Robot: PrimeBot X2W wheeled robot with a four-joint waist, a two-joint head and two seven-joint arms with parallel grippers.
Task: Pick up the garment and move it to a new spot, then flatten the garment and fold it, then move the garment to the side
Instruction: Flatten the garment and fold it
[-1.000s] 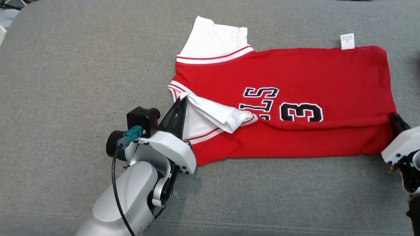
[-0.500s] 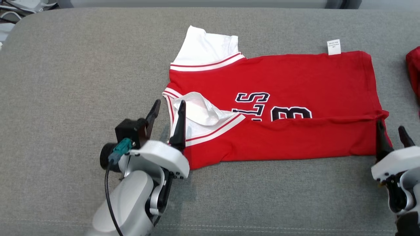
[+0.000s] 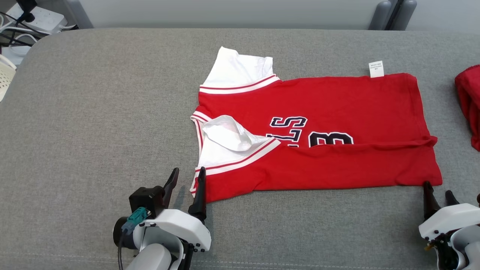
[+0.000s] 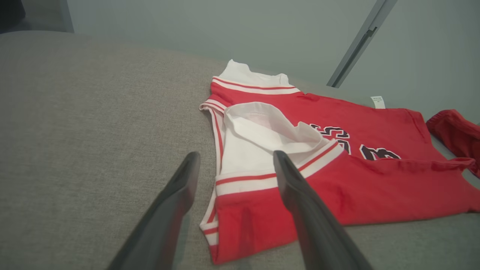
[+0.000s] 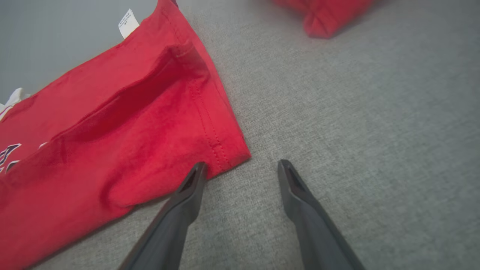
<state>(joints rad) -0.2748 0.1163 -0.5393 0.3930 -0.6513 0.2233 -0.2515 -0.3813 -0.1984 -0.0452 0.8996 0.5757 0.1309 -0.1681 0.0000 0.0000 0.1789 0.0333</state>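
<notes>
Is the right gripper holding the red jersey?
No, the right gripper is open over the grey cushion, with the red jersey lying loose just beyond its tips.

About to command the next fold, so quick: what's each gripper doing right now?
Left gripper: open, holding nothing, at the near left corner of the jersey.
Right gripper: open, holding nothing, beside its near right hem corner.

Red jersey (image 3: 337,101) is showing black, white-edged letters (image 3: 288,122): "S", "L", and a bit of another partly under the jersey's folded edge. Beside them a numeral (image 3: 330,138) is reading as "3", its lower part covered by a fold. White tag (image 3: 376,69) is carrying print too small to read.
</notes>
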